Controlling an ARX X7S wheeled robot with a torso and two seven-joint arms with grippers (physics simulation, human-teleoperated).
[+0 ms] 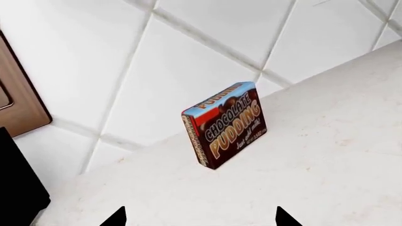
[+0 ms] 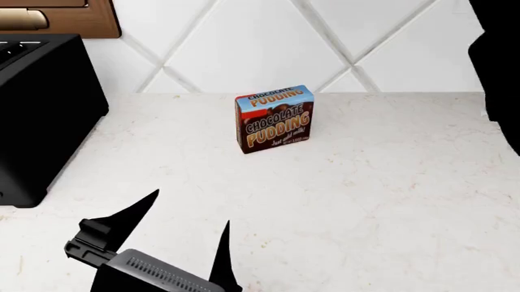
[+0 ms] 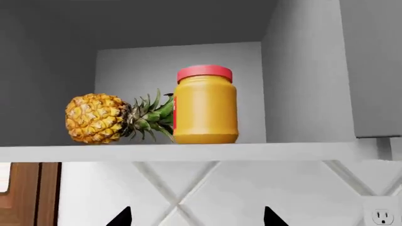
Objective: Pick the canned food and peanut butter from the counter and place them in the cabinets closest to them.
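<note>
i see the peanut butter (image 3: 205, 104) standing upright on the cabinet shelf (image 3: 188, 151), near the shelf's front edge and toward its right-hand side wall. a pineapple (image 3: 116, 117) lies on its side just beside it on the same shelf, leaves pointing at the jar and apparently touching it. right gripper (image 3: 196, 217) sits below the shelf edge in its wrist view; only the two dark fingertips show, spread apart with nothing between them, so open and empty. an outlet (image 3: 381, 216) shows on the tiled wall under the shelf.

left gripper (image 2: 189, 226) hovers over the counter (image 2: 366, 194) near its front edge, fingers wide apart, holding nothing. the chocolate pudding box (image 2: 274, 119) stands upright near the counter's back edge, close to the tiled wall, well ahead of the left gripper and apart from it. a black appliance (image 2: 41, 115) sits at the counter's left end. a brown cabinet corner (image 2: 61, 18) shows above it.

canned food: i can't find it in any view.
</note>
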